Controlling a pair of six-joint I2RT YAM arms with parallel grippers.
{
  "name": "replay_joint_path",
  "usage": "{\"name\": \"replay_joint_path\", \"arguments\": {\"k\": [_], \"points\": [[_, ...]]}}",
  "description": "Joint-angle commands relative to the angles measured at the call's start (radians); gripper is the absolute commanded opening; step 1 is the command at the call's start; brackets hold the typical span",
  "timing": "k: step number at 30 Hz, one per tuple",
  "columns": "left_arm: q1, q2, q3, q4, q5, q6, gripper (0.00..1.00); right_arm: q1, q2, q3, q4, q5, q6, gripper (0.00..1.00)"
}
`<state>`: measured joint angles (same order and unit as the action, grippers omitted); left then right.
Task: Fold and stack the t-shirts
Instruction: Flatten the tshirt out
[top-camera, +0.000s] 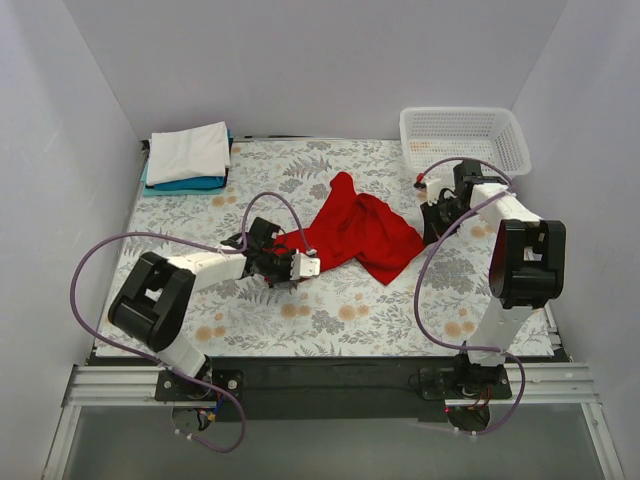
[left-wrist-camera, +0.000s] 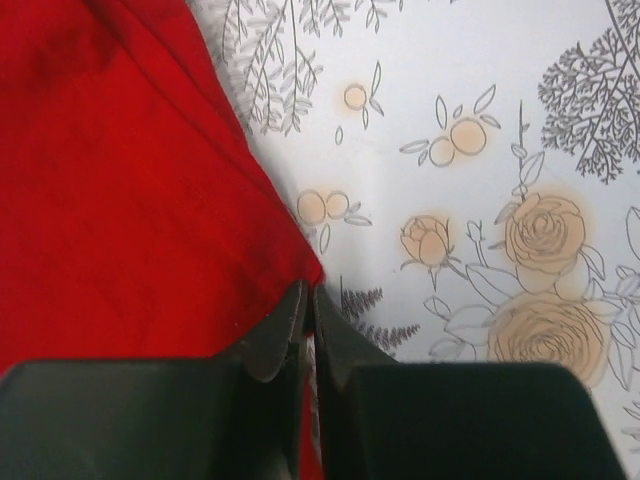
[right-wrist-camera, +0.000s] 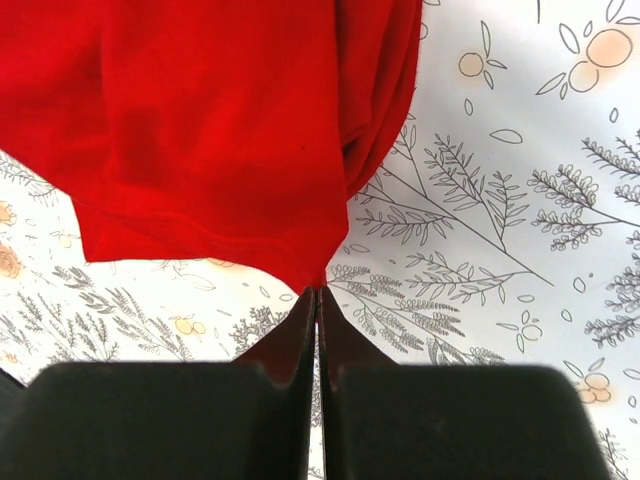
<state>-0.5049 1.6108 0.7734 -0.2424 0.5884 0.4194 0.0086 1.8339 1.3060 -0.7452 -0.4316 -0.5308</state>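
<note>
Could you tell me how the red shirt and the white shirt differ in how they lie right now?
The red shirt lies crumpled and unfolded mid-table; the white shirt is folded flat at the far left corner. The red shirt rests on the tablecloth; the white shirt sits on a folded blue shirt. Both are plain cloth.

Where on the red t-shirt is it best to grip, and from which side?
Probably the red t-shirt by its thin corners, one near each arm: they lie flat at the edges, while the middle is bunched. Come in low from outside, along the tablecloth.
</note>
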Motion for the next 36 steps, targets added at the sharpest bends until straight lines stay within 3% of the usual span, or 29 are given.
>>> {"name": "replay_joint_path", "arguments": {"k": [1,7,18,26,36], "points": [[0.005,-0.061,0.018,-0.159,-0.088,-0.079,0.0,0.001,-0.07,0.036,-0.037,-0.012,-0.026,0.01],[0.147,-0.147,0.231,-0.271,0.033,-0.36,0.0,0.001,-0.136,0.114,-0.062,0.019,-0.04,0.01],[0.356,-0.255,0.463,-0.134,-0.002,-0.778,0.0,0.001,-0.248,0.432,-0.057,0.145,-0.034,0.01],[0.437,-0.308,0.602,-0.02,-0.102,-0.906,0.0,0.001,-0.289,0.653,0.0,0.234,-0.011,0.01],[0.542,-0.402,0.699,0.11,-0.189,-0.972,0.0,0.001,-0.439,0.657,0.181,0.326,0.006,0.01]]}}
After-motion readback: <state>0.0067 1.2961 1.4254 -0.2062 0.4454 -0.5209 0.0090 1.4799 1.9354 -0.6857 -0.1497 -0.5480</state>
